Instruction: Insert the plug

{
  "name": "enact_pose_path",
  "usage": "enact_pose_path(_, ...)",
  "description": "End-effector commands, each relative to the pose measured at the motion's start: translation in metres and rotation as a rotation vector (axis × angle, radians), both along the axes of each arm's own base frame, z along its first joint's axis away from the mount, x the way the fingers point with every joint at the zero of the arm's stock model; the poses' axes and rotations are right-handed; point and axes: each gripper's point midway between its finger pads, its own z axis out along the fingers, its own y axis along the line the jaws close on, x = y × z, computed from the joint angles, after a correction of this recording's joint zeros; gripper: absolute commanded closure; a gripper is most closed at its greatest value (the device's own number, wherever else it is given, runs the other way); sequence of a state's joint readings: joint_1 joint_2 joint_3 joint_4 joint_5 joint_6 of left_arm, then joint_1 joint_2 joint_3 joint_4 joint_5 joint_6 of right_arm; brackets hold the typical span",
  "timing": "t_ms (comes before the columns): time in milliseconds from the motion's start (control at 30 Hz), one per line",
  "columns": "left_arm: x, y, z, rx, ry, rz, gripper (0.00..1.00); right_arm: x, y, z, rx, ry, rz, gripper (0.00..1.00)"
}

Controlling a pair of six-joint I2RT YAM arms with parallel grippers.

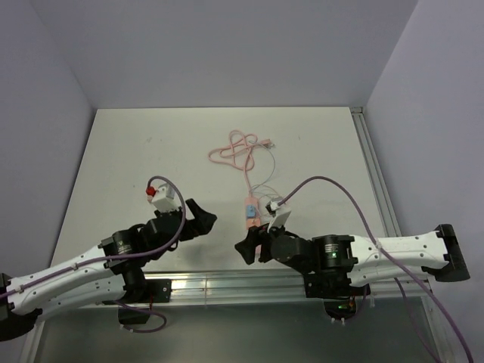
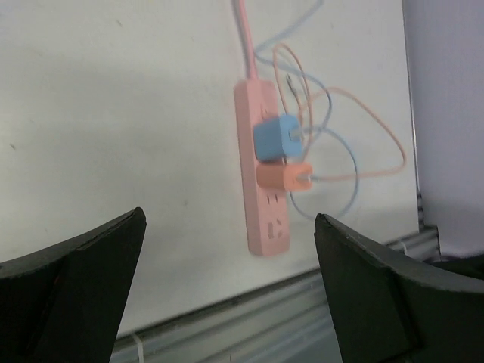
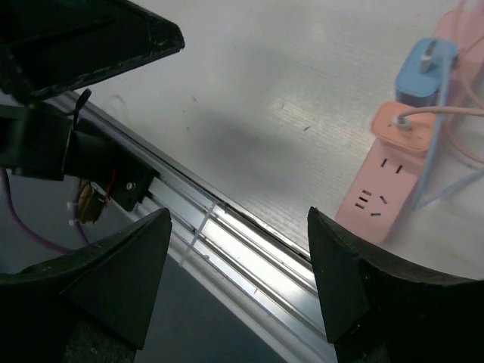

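Note:
A pink power strip (image 1: 249,212) (image 2: 261,227) (image 3: 378,193) lies near the table's front edge. A blue plug (image 2: 276,138) (image 3: 422,76) and an orange plug (image 2: 281,178) (image 3: 399,125) both sit in its sockets, with thin cables running from them. The strip's end sockets show bare. My left gripper (image 1: 200,219) (image 2: 231,219) hovers left of the strip, open, with nothing between its fingers. My right gripper (image 1: 253,240) (image 3: 238,219) hangs near the front end of the strip, also open and holding nothing.
Loose pink and pale cables (image 1: 240,147) coil at the table's back centre. An aluminium rail (image 1: 227,283) (image 3: 249,249) runs along the near edge, another (image 1: 374,174) along the right side. The left gripper's finger (image 3: 98,38) shows close in the right wrist view.

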State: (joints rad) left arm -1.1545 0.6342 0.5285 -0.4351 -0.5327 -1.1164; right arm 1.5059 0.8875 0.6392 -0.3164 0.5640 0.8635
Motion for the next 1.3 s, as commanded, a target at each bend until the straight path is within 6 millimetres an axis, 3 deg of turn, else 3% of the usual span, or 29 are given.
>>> enact_pose_path(0, 0.025, 0.007, 0.016, 0.037, -0.007, 0.032, 0.0, 0.015, -0.026, 0.027, -0.001, -0.045, -0.101, 0.21)
enact_pose_path(33, 0.027, 0.004, 0.02, 0.028, 0.006, 0.01, 0.01, 0.019, -0.031, 0.04, 0.027, -0.043, -0.141, 0.21)
enact_pose_path(133, 0.056, 0.015, 0.02, 0.056, 0.048, 0.061, 0.0, 0.03, -0.059, 0.045, -0.018, -0.047, -0.239, 0.21)
enact_pose_path(167, 0.067, 0.021, 0.008, 0.092, 0.087, 0.089, 0.0, 0.031, -0.063, 0.047, -0.015, -0.043, -0.255, 0.21)
enact_pose_path(200, 0.085, 0.039, 0.004, 0.1, 0.117, 0.168, 0.01, 0.033, -0.066, 0.049, -0.012, -0.039, -0.268, 0.21)
enact_pose_path(233, 0.092, 0.043, 0.004, 0.095, 0.157, 0.177, 0.01, 0.034, -0.07, 0.046, -0.017, -0.025, -0.283, 0.21)
enact_pose_path(267, 0.11, 0.069, -0.012, 0.113, 0.233, 0.29, 0.0, 0.033, -0.072, 0.046, -0.011, -0.021, -0.286, 0.21)
enact_pose_path(333, 0.123, 0.094, -0.017, 0.131, 0.333, 0.408, 0.0, 0.03, -0.071, 0.041, -0.003, 0.001, -0.278, 0.22)
enact_pose_path(367, 0.132, 0.107, -0.031, 0.164, 0.404, 0.477, 0.01, 0.029, -0.072, 0.039, 0.005, 0.008, -0.278, 0.23)
enact_pose_path(400, 0.139, 0.124, -0.034, 0.176, 0.439, 0.546, 0.01, 0.028, -0.073, 0.033, 0.001, 0.015, -0.276, 0.23)
enact_pose_path(433, 0.151, 0.129, -0.023, 0.177, 0.441, 0.579, 0.01, 0.027, -0.072, 0.031, 0.006, 0.024, -0.273, 0.23)
enact_pose_path(467, 0.151, 0.141, -0.04, 0.221, 0.533, 0.632, 0.01, 0.026, -0.071, 0.029, 0.007, 0.027, -0.27, 0.23)
enact_pose_path(533, 0.162, 0.148, -0.036, 0.215, 0.578, 0.674, 0.0, 0.026, -0.073, 0.022, -0.011, 0.027, -0.273, 0.24)
enact_pose_path(567, 0.16, 0.156, -0.05, 0.228, 0.655, 0.72, 0.01, 0.026, -0.073, 0.02, -0.016, 0.028, -0.274, 0.24)
enact_pose_path(633, 0.166, 0.163, -0.05, 0.221, 0.696, 0.771, 0.01, 0.027, -0.075, 0.017, -0.036, 0.024, -0.277, 0.24)
enact_pose_path(700, 0.164, 0.174, -0.063, 0.23, 0.776, 0.841, 0.01, 0.028, -0.077, 0.015, -0.045, 0.018, -0.283, 0.25)
enact_pose_path(933, 0.165, 0.184, -0.083, 0.151, 0.848, 1.004, 0.02, 0.028, -0.081, 0.008, -0.035, 0.014, -0.285, 0.25)
enact_pose_path(1267, 0.171, 0.183, -0.112, 0.078, 0.924, 1.082, 0.05, 0.028, -0.095, 0.005, -0.005, 0.029, -0.308, 0.26)
